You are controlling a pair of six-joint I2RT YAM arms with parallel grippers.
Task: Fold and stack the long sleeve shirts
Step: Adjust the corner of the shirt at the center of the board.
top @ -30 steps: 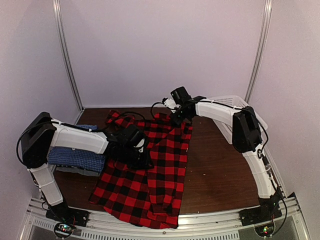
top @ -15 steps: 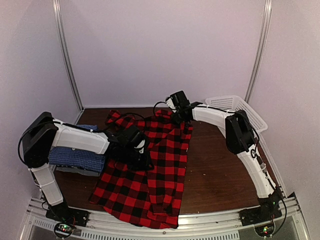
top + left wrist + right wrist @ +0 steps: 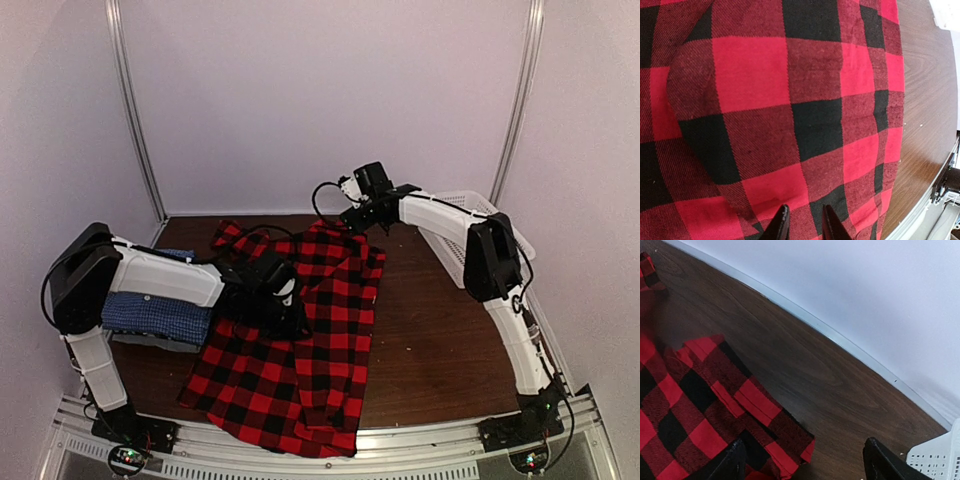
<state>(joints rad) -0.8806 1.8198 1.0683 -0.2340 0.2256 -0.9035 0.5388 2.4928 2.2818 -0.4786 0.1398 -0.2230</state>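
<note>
A red-and-black plaid long sleeve shirt lies spread down the middle of the table, folded lengthwise. My left gripper rests on its middle. In the left wrist view its gripper has narrowly parted fingertips pressing on the plaid cloth; a pinch does not show. My right gripper hovers over the shirt's far right corner. It stands wide open and empty, with the shirt's corner flat on the table below. A folded blue shirt lies at the left on a grey one.
A white mesh basket stands at the back right, next to the right arm, and its corner shows in the right wrist view. Brown tabletop shows right of the plaid shirt. The back wall runs close behind the right gripper.
My right gripper has opened, let go of the plaid shirt's far corner and lifted a little up and to the right. The left arm has stayed put.
</note>
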